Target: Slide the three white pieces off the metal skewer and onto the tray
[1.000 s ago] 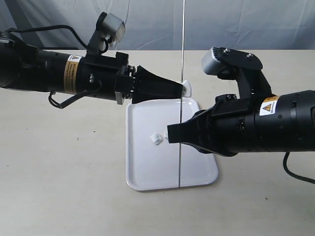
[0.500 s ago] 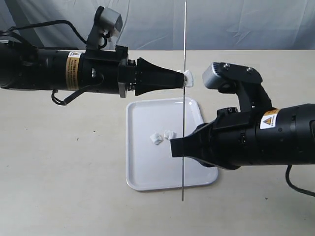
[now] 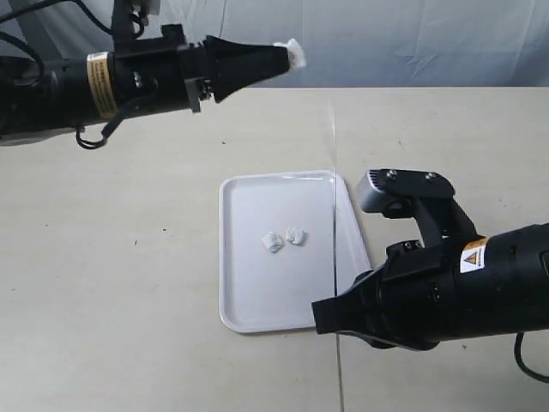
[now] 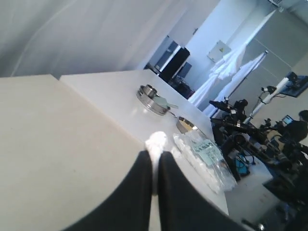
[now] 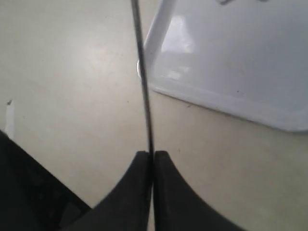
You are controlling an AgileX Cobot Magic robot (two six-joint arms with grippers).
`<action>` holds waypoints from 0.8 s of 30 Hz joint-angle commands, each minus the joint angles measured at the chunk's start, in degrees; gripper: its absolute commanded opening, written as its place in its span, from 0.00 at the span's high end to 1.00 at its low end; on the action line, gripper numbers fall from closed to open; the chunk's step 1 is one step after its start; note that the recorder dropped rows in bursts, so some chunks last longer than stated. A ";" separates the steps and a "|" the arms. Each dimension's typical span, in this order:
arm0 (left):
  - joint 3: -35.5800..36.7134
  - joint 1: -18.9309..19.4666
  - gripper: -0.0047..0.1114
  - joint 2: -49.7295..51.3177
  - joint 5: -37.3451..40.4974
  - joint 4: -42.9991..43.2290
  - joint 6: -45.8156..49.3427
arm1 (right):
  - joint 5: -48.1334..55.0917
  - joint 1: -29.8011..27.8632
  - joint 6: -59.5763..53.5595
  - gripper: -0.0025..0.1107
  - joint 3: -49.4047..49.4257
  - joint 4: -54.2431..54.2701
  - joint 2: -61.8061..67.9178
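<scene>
Left gripper (image 3: pixel 281 58): raised above the table (image 3: pixel 129 257), at about 12 o'clock from the tray (image 3: pixel 257 292); jaws pinched tight on one white piece (image 3: pixel 295 54) that pokes out past the fingertips.
Right gripper (image 5: pixel 151 156): at 5 o'clock from the tray; jaws closed hard on the metal skewer (image 3: pixel 334 215).
Metal skewer: thin rod running along the 12-to-6 line in the exterior view, crossing the tray just inside its 3 o'clock rim.
Tray: flat on the table, between the two arms.
Pieces on tray: two white pieces (image 3: pixel 273 243) side by side near its middle, well apart from the skewer.
</scene>
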 commanded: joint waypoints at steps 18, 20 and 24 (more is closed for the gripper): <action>-1.35 -3.24 0.96 7.37 26.70 23.91 -8.69 | -5.71 -3.22 0.38 0.98 -2.44 -0.98 1.82; -1.35 -4.53 0.96 9.48 28.51 24.44 -8.69 | -4.07 -5.66 0.38 0.98 -3.80 -2.58 3.01; -1.35 -5.97 0.96 12.31 32.08 24.55 -8.69 | -0.87 -8.68 0.38 0.98 -7.06 -6.16 5.73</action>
